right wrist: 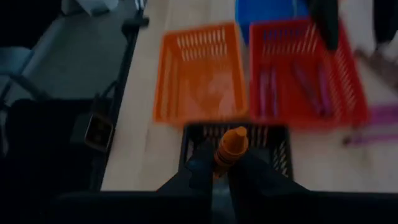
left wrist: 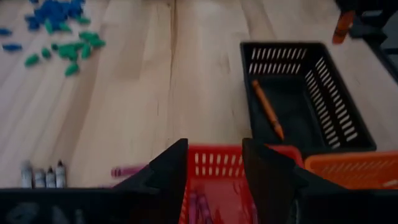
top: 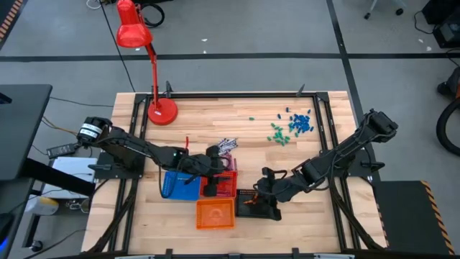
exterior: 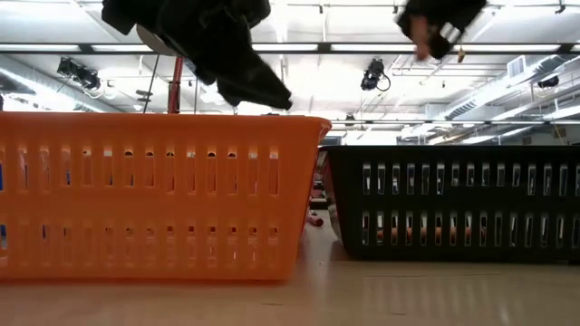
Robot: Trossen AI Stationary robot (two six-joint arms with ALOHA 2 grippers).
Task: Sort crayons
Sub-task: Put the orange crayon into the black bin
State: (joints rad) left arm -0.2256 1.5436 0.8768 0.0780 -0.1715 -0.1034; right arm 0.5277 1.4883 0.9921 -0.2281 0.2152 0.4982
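The right end effector (right wrist: 214,163) is closed on an orange crayon (right wrist: 230,147), which stands nearly upright between its fingers, directly above the black tray (right wrist: 273,149). That is the relation the next move turns on: the crayon hangs over the black tray, where another orange crayon (left wrist: 268,109) already lies slantwise on the floor, so a release there looks like the likely step.

The left end effector (left wrist: 214,174) has its fingers partly open and holds nothing; it hovers over the red tray (left wrist: 214,163), which holds magenta crayons (right wrist: 311,84). Of the loose ones on the counter (left wrist: 155,93), the grey crayons (left wrist: 43,175) and a magenta crayon (left wrist: 127,170) lie just beside the red tray, nearer the left arm. The orange tray (top: 215,214) looks empty.
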